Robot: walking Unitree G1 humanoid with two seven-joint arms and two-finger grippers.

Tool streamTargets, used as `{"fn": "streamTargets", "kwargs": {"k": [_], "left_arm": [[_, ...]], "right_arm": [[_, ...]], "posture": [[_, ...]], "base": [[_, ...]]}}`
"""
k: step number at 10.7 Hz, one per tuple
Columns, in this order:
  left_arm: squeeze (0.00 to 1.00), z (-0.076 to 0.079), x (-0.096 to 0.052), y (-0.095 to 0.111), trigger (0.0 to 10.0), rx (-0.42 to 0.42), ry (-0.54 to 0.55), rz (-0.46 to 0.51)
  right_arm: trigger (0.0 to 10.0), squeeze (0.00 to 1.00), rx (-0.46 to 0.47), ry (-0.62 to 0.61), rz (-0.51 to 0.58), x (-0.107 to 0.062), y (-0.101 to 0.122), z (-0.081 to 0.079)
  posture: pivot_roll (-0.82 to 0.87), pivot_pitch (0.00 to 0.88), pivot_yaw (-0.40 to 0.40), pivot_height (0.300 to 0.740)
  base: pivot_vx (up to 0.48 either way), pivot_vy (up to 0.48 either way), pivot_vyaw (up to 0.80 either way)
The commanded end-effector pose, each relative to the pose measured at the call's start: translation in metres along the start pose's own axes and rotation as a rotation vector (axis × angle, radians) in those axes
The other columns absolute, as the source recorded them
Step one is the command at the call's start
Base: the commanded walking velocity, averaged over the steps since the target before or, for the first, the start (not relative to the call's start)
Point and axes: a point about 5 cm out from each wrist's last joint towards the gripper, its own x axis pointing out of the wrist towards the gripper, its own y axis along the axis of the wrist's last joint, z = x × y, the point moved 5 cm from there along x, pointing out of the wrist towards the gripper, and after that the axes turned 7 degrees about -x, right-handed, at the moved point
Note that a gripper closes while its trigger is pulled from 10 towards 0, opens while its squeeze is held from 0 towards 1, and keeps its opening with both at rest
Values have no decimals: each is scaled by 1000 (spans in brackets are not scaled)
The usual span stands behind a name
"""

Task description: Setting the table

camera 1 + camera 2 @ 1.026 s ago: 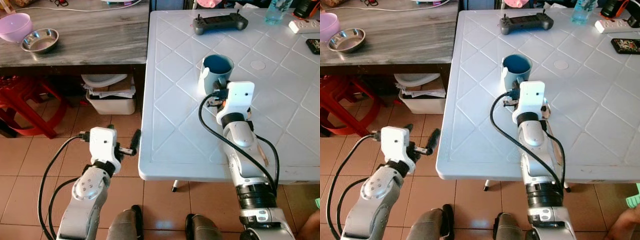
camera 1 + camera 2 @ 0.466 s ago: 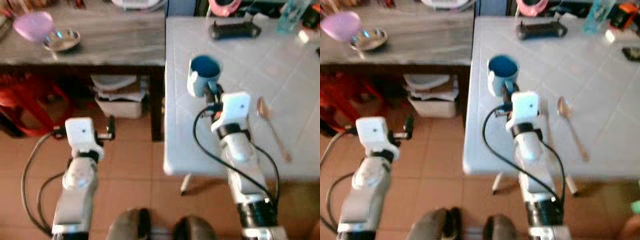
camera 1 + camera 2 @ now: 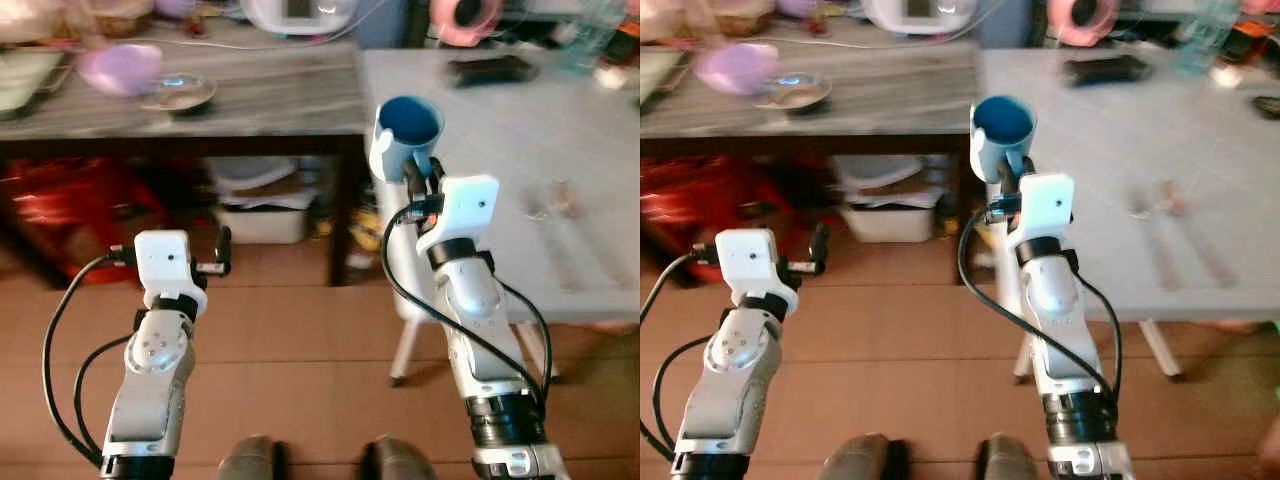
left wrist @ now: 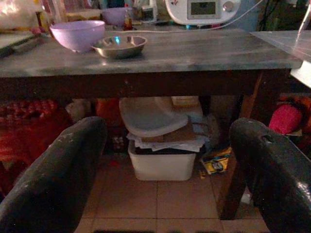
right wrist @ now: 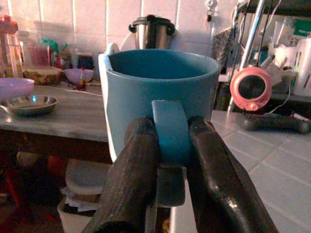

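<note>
A blue mug (image 3: 405, 135) hangs upright in the air just off the left edge of the white table (image 3: 520, 120). My right gripper (image 3: 421, 182) is shut on its handle; the right wrist view shows both black fingers (image 5: 141, 160) clamped around the handle (image 5: 168, 127) below the mug (image 5: 160, 82). A spoon and a fork (image 3: 555, 200) lie blurred on the table to the right. My left gripper (image 3: 222, 252) is held out over the floor, open and holding nothing, facing the grey counter (image 4: 160, 53).
The grey counter (image 3: 270, 95) carries a purple bowl (image 3: 120, 68) and a steel bowl (image 3: 180, 93). Under it sit a white bin with papers (image 4: 163, 160) and something red (image 3: 60, 200). A black controller (image 3: 490, 68) lies at the table's far side.
The whole view has shifted and blurred, so I have moved. The mug has come up off the table in my right gripper and now sits beyond the table's left edge.
</note>
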Motion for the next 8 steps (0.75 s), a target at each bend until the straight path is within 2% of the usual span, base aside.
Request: {"fn": "streamTargets", "kwargs": {"k": [1,2,4,5,6,8], "left_arm": [[0,7,2,1,10000,5,-33,6],[0,11,2,4,10000,10,-47,13],[0,13,-1,5,10000,12,-52,18],[0,18,-1,5,10000,15,-73,20],[0,19,0,7,10000,9,-78,24],[0,23,-3,7,10000,2,-90,23]], "right_arm": [[10000,0,-13,-37,-27,0,-4,11],[10000,0,-27,-33,-21,-1,-3,11],[10000,0,-34,-33,-60,-2,-9,11],[10000,0,-55,-12,-61,0,-8,4],[10000,0,1,16,-69,1,-9,-2],[10000,0,20,15,-110,0,-15,-3]], "posture": [[46,68,45,740],[42,85,48,740],[37,93,50,740],[36,103,50,740],[37,102,48,740],[37,114,46,740]], "base": [[0,454,0],[292,382,0],[448,0,0],[480,0,0],[480,0,0],[480,0,0]]}}
